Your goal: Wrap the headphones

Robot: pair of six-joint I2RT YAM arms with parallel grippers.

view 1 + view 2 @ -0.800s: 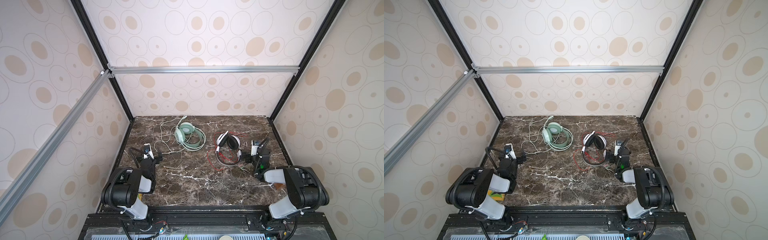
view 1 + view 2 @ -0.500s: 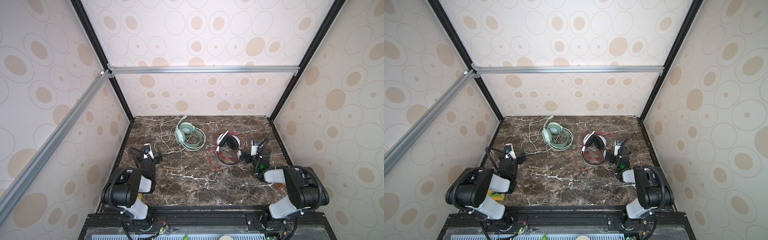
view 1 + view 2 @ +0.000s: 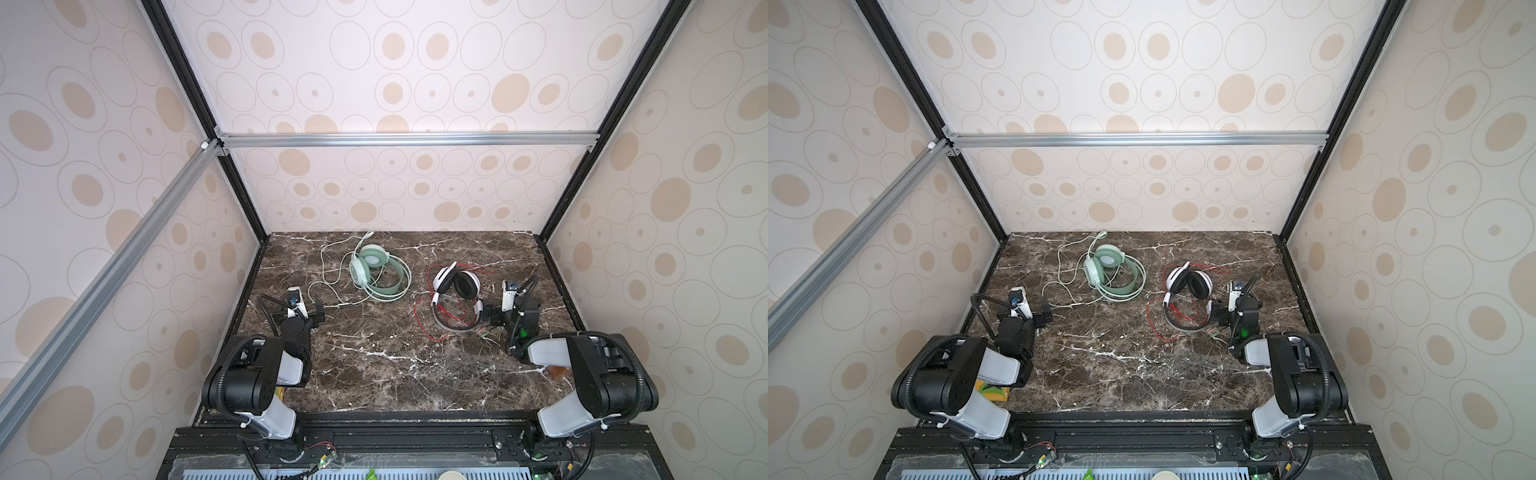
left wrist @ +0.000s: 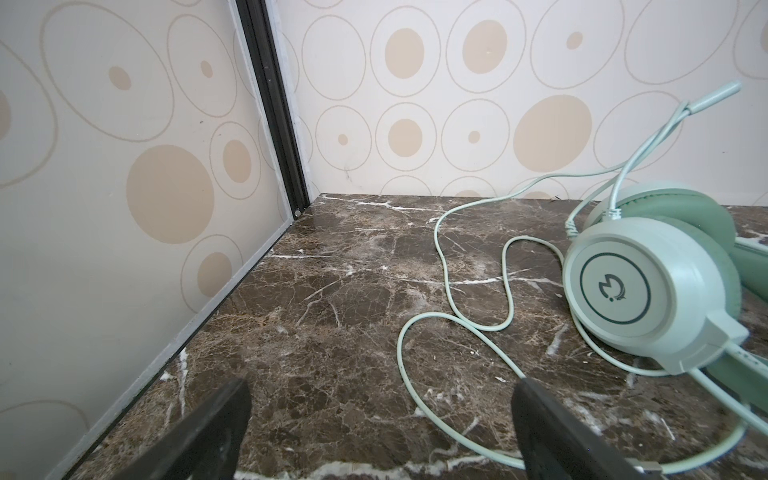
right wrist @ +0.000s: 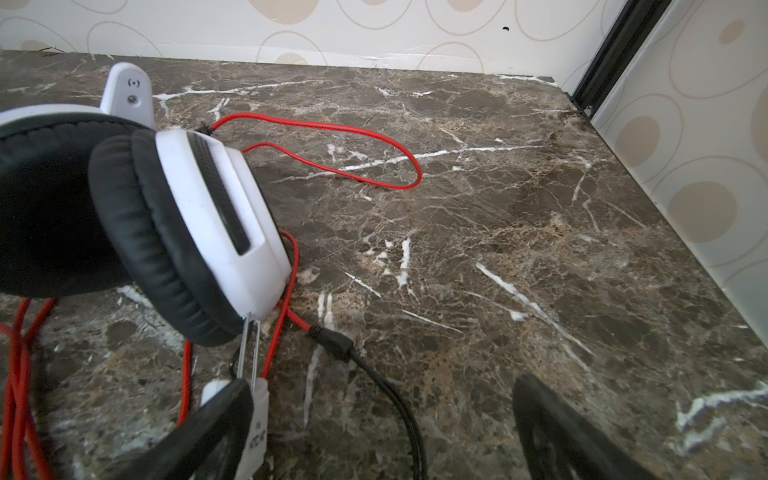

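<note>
Marbled desk point(image 3: 374, 374), dotted walls point(image 3: 415, 83): mint headphones point(image 3: 376, 270) lie back left, white headphones point(image 3: 457, 286) to their right, beside the right gripper point(image 5: 380, 388); it and the left gripper point(image 4: 380, 390) gape wide, empty. Only the left wrist view shows an M-like emblem on the mint cup point(image 4: 615, 286); print on a tag point(image 5: 257, 432) is half hidden.

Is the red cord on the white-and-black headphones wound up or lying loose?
Loose. The red cord sprawls in open loops over the marble table around the white-and-black headphones, not wound on them.
</note>
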